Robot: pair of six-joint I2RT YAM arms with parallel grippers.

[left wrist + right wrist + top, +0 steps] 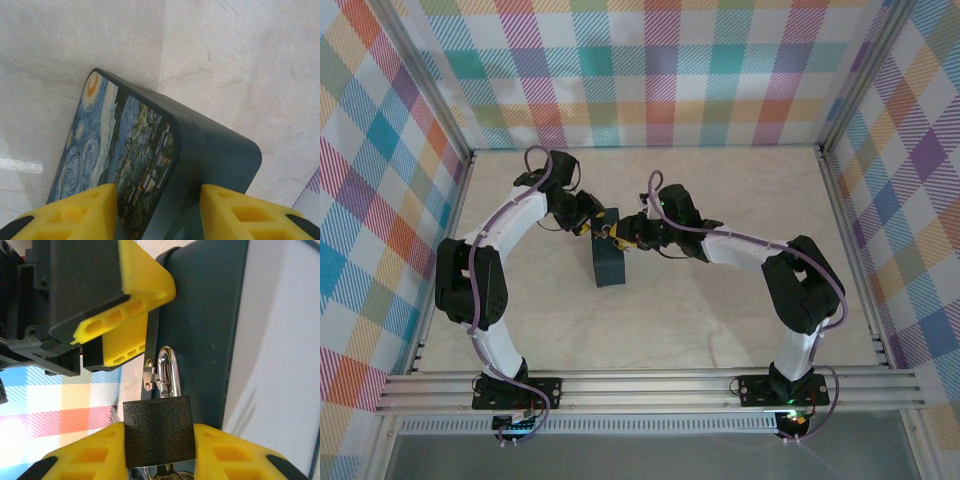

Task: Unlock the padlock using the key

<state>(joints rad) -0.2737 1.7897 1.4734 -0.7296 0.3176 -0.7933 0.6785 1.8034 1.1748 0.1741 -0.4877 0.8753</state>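
The padlock (157,432) has a chrome shackle (172,371) hooked through a small metal hasp (149,375) on the dark blue tin (205,330). My right gripper (159,440) is shut on the key's black grip, one yellow finger pressed on each side. A silver piece of metal pokes out under the grip. My left gripper (157,195) is shut on the tin (210,155), its swirly printed face to the left. From above, both grippers (588,222) (623,236) meet at the tin's (610,265) far end.
The tin stands mid-table on the pale marble-look surface (720,320). Plaid walls (660,70) enclose three sides, with metal rails (650,385) along the near edge. The left gripper's yellow finger (142,285) sits just above the hasp in the right wrist view.
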